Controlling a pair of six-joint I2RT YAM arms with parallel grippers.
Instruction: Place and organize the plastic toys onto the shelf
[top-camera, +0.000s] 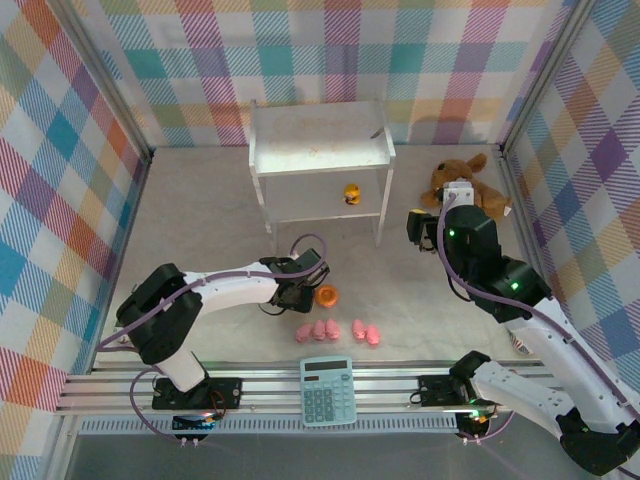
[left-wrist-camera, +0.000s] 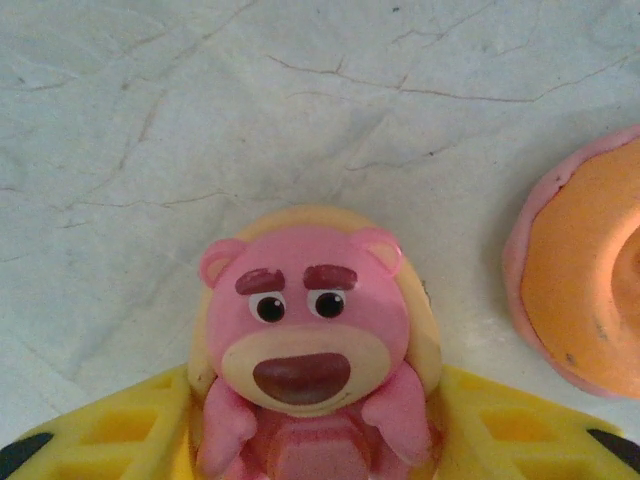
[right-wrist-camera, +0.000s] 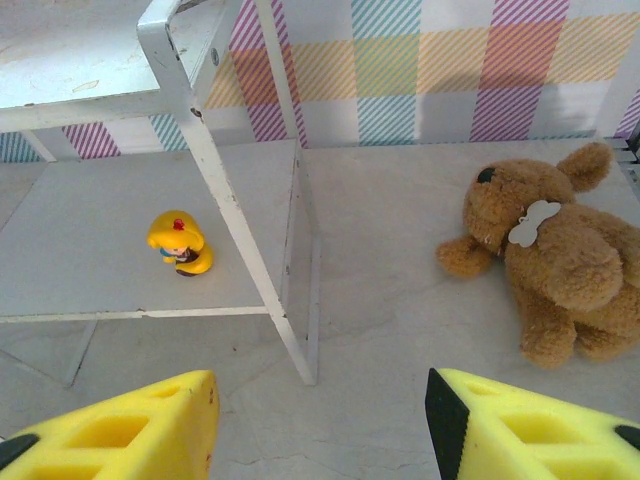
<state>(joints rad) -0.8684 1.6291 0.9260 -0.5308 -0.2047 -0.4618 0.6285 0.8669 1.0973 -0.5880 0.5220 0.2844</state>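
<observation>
Grey cracked tabletop (left-wrist-camera: 300, 100) | plaid walls (top-camera: 400, 50) | left jaws flank pink toy (left-wrist-camera: 310, 340), grip unclear | right jaws released

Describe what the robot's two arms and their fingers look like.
The left arm and right arm have white links, black joints and lilac cables looped alongside. Small green lights glow on the right arm. The fingers are yellow wedges with recessed pockets and black tips.

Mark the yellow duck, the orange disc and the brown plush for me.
yellow duck (right-wrist-camera: 179, 241): right wrist view, on its body, on the shelf's lower board.
orange disc (left-wrist-camera: 585, 290): left wrist view, on its orange top face.
brown plush (right-wrist-camera: 565, 262): right wrist view, on its torso.
</observation>
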